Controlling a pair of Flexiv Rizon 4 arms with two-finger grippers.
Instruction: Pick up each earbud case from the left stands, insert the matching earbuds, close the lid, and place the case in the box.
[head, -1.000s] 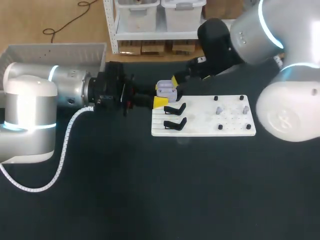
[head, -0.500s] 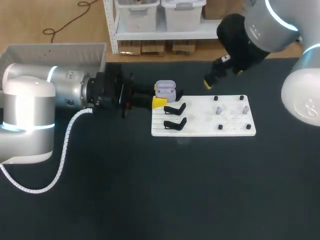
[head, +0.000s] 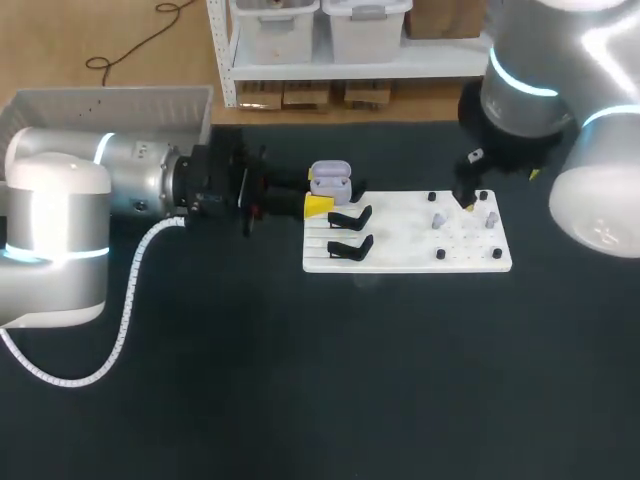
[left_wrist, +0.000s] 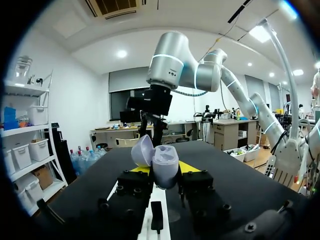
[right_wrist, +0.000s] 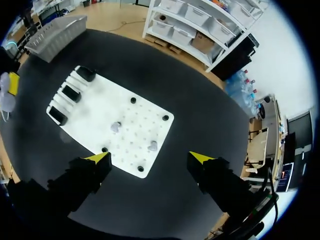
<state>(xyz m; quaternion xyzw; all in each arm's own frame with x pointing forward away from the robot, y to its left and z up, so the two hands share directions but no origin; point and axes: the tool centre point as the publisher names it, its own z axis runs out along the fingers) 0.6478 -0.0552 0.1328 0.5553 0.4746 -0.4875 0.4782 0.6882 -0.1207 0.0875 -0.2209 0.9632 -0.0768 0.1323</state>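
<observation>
Black table with one white board on it.
The matte black table carries a white rectangular board, lying flat right of the middle toward the far edge. A grey box sits at the table's far left corner.

- Open pale lilac earbud case covers most of the left gripper's yellow tips.
- Two small lilac earbuds on the white pegged board: too small to tell shape.
- Grey plastic box: partly behind the left arm.
</observation>
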